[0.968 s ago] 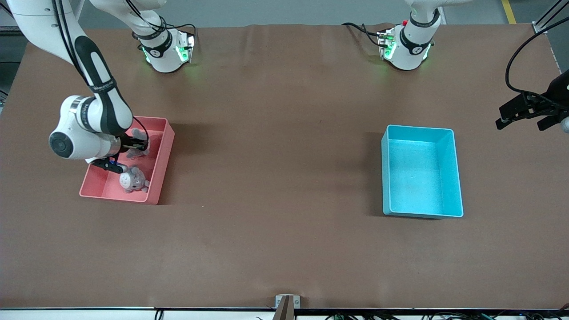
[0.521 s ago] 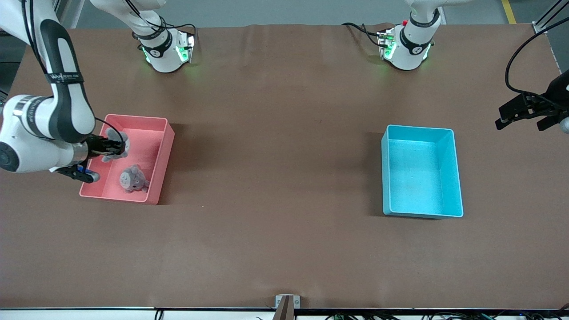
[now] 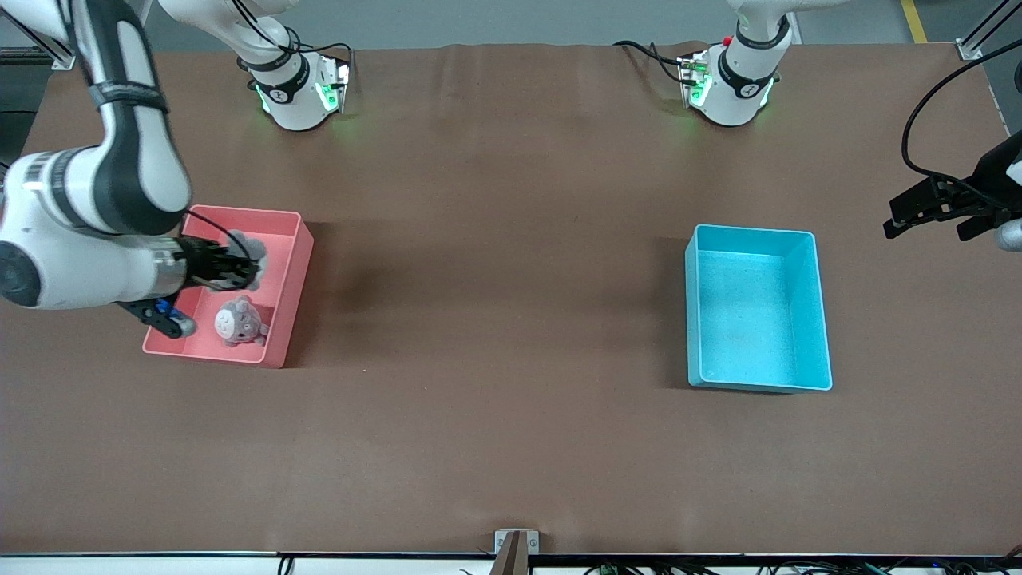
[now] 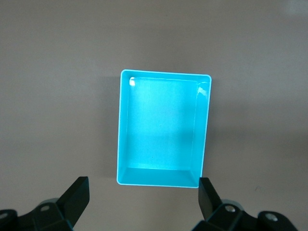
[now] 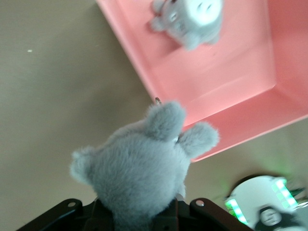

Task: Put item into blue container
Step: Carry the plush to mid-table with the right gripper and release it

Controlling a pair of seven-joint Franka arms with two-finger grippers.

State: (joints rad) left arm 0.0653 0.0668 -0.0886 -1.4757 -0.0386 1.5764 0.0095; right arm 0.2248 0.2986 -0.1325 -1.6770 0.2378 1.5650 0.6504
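The item is a grey plush toy, and my right gripper is shut on its body, holding it up in the air over the pink bin. The blue container stands empty toward the left arm's end of the table. My left gripper hangs open in the air near that end of the table, beside the blue container, with nothing between its fingers.
A second grey plush toy with a white face lies in the pink bin. Both arm bases stand along the table edge farthest from the front camera. Brown tabletop spreads between the two bins.
My right gripper has lifted the grey plush toy out of the pink bin, swinging toward the table's end and then back over the bin. The left gripper has barely shifted.
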